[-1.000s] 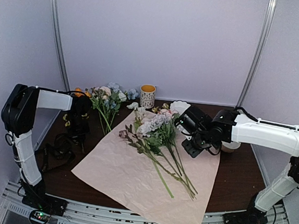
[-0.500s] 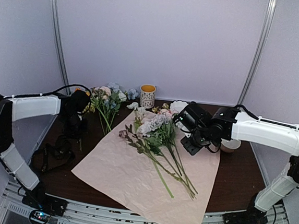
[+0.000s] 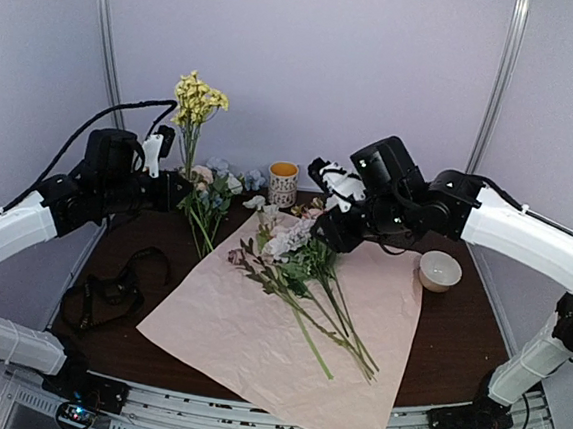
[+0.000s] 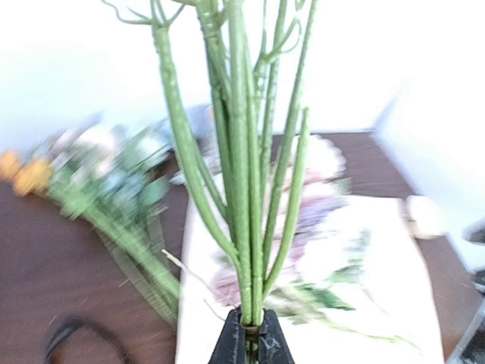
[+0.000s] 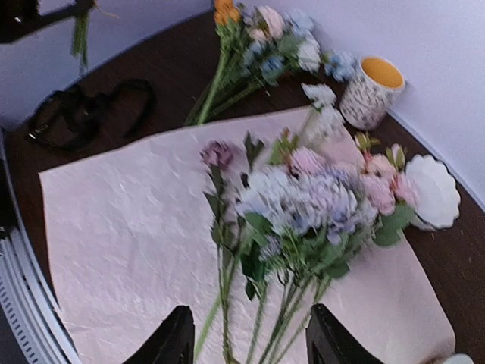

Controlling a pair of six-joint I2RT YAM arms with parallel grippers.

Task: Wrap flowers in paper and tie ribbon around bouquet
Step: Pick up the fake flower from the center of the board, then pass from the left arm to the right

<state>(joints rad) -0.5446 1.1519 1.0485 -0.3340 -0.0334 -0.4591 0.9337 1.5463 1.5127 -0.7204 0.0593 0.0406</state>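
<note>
While left claw (image 4: 248,332) pinches one yellow sprig (image 4: 244,189), right claw (image 5: 246,322) gapes over one paper (image 5: 114,227).

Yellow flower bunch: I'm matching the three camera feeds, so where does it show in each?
Top view: yellow flower bunch upright in the air, back left.
Left wrist: the bunch shows as green stalks up the centre, from the bottom edge.
Right wrist: only its stalk ends, top left corner.
Shared landmark: the pink paper.
</note>
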